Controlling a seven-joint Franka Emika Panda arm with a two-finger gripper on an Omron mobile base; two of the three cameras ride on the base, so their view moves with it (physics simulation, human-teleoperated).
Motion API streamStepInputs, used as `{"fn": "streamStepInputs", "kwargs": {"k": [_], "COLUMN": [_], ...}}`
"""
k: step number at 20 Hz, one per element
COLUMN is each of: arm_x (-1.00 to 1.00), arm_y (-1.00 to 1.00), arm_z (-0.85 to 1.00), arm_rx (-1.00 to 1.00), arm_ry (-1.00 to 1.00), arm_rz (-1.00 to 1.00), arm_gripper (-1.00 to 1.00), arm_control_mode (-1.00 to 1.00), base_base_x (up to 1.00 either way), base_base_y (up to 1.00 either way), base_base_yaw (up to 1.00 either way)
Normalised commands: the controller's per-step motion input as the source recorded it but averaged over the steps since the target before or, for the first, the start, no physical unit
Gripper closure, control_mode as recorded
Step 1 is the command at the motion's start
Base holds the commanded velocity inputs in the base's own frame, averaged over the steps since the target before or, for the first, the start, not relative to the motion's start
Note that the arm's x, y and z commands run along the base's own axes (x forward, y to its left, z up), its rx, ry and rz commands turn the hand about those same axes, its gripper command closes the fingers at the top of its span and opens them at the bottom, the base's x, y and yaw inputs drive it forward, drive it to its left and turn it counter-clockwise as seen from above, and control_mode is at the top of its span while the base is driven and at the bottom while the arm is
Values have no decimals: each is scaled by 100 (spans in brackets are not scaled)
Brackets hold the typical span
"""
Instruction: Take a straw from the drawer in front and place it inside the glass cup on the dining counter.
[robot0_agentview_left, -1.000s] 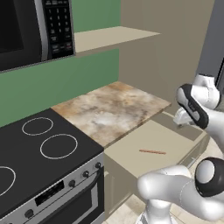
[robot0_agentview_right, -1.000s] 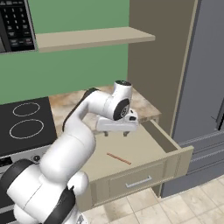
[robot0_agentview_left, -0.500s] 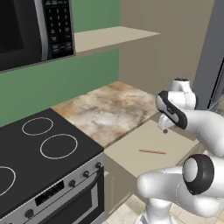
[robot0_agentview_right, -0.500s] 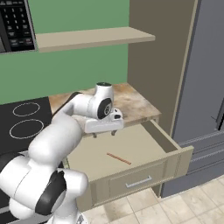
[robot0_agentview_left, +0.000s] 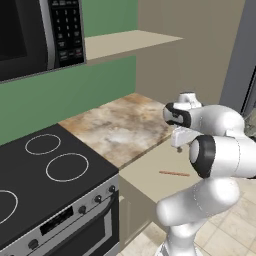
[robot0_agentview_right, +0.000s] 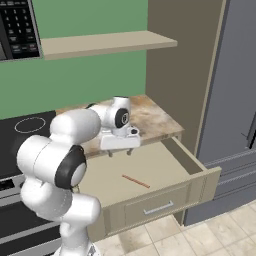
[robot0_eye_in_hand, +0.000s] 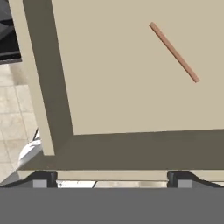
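Note:
The drawer (robot0_agentview_right: 165, 204) stands pulled out, its plain cream floor (robot0_agentview_left: 145, 177) bare except for the straw. That thin reddish-brown straw (robot0_agentview_right: 136, 181) (robot0_agentview_left: 174, 173) lies flat near the middle of the floor, and slants across the upper right of the hand view (robot0_eye_in_hand: 173, 51). My gripper (robot0_agentview_right: 120, 151) (robot0_agentview_left: 179, 148) hangs open and empty over the drawer's front left part, away from the worktop's edge and pointing down. Its two fingertips (robot0_eye_in_hand: 43, 179) stand wide apart, above the drawer's front wall. The straw lies clear of them, toward the drawer's back right. The glass cup and dining counter are out of view.
A marbled worktop (robot0_agentview_left: 125, 125) runs behind the drawer, with a black cooktop (robot0_agentview_left: 45, 170) to its left. A microwave (robot0_agentview_left: 35, 35) and a shelf (robot0_agentview_right: 105, 42) hang above. A tall grey cabinet (robot0_agentview_right: 235, 100) stands right of the drawer. Tiled floor (robot0_agentview_right: 200, 235) lies below.
The hand has swung left across the open drawer and dropped a little toward its front left corner. The straw and the drawer have not moved.

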Motion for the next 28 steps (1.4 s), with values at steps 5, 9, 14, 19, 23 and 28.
{"fn": "streamStepInputs", "kwargs": {"k": [5, 9, 14, 19, 23, 28], "arm_x": [36, 6, 0, 0, 0, 0], "arm_y": [0, 0, -1, 0, 0, 0], "arm_z": [-34, -43, -41, -38, -32, -30], "arm_rx": [0, 0, 0, 0, 0, 0], "arm_ry": [17, 4, -6, -9, -11, -14], "arm_rz": [9, 9, 9, 7, 5, 2], "arm_gripper": [-100, -100, -100, -100, -100, -100], "arm_control_mode": [-100, -100, -100, -100, -100, -100], "base_base_x": [0, 0, 0, 0, 0, 0], "base_base_y": [0, 0, 0, 0, 0, 0], "base_base_yaw": [0, 0, 0, 0, 0, 0]}}
